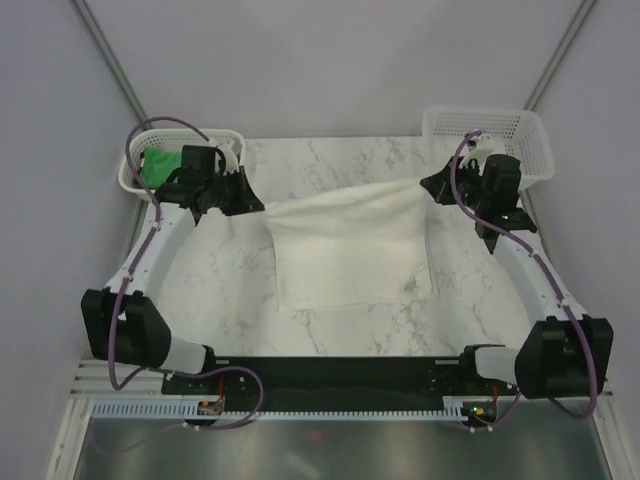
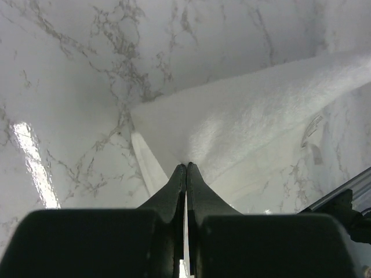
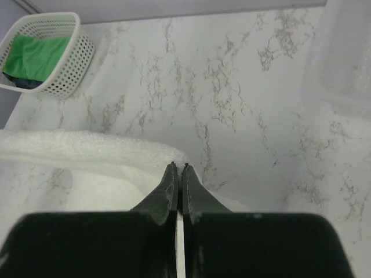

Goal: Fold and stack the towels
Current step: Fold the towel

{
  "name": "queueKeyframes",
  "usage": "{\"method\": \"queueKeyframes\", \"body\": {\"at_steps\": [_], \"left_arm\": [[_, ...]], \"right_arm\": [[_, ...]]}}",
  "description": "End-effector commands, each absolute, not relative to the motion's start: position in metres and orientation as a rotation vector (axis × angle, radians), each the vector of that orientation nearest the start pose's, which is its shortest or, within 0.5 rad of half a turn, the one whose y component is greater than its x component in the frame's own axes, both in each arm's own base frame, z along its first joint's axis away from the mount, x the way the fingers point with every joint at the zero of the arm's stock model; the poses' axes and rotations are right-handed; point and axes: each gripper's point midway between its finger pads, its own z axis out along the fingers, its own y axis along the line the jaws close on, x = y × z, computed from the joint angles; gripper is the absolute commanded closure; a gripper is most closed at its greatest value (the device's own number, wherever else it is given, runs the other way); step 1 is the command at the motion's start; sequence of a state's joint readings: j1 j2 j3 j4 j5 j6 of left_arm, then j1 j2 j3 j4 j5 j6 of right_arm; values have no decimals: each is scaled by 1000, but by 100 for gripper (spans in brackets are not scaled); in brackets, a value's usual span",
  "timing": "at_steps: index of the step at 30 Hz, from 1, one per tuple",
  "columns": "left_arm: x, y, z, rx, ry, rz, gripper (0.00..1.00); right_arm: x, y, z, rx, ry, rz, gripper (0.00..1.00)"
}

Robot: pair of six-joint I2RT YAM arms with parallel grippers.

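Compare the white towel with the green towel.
The white towel lies partly on the marble table; the green towel sits bunched in the mesh basket. The white towel is pinched at two corners by the left gripper and right gripper, its far edge stretched between them; the green towel is untouched. Both are soft cloth.

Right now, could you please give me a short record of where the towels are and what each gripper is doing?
White towel: top edge lifted and stretched between both grippers, lower part lying on the table
Left gripper: shut on one top corner
Right gripper: shut on the other top corner
Green towel: in the basket at the far left
Stack: not yet started
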State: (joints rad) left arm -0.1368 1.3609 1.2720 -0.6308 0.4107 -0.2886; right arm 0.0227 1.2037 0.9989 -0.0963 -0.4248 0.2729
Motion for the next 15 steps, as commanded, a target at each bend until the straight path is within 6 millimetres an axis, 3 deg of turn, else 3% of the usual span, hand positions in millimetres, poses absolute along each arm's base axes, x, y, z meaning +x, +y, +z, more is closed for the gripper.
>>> {"method": "queueKeyframes", "body": {"at_steps": [1, 2, 3, 4, 6, 7, 8, 9, 10, 11, 13, 15], "left_arm": [[370, -126, 186, 33, 2423, -650, 98], [383, -128, 185, 32, 2427, -650, 98], [467, -120, 239, 160, 2035, -494, 98], [483, -121, 212, 168, 2087, -484, 98], [506, -119, 218, 173, 2065, -461, 98], [518, -117, 197, 167, 2104, -454, 98], [529, -119, 208, 178, 2072, -465, 98], [536, -118, 205, 180, 2068, -470, 98], [542, -119, 203, 182, 2066, -471, 98], [552, -119, 201, 185, 2064, -467, 98], [559, -118, 199, 190, 2058, -462, 98], [569, -114, 198, 178, 2053, -447, 98]], "right_arm": [[430, 96, 258, -73, 1777, 632, 100], [438, 96, 250, -74, 1792, 637, 100], [449, 98, 254, -85, 1782, 640, 100], [462, 99, 238, -79, 1808, 649, 100], [481, 99, 245, -85, 1782, 648, 100], [491, 101, 230, -88, 1806, 656, 100], [498, 101, 228, -93, 1808, 658, 100], [506, 102, 235, -108, 1790, 657, 100], [513, 104, 223, -118, 1809, 668, 100], [519, 105, 229, -128, 1795, 670, 100], [528, 105, 217, -143, 1810, 662, 100], [535, 104, 218, -157, 1801, 646, 100]]}}
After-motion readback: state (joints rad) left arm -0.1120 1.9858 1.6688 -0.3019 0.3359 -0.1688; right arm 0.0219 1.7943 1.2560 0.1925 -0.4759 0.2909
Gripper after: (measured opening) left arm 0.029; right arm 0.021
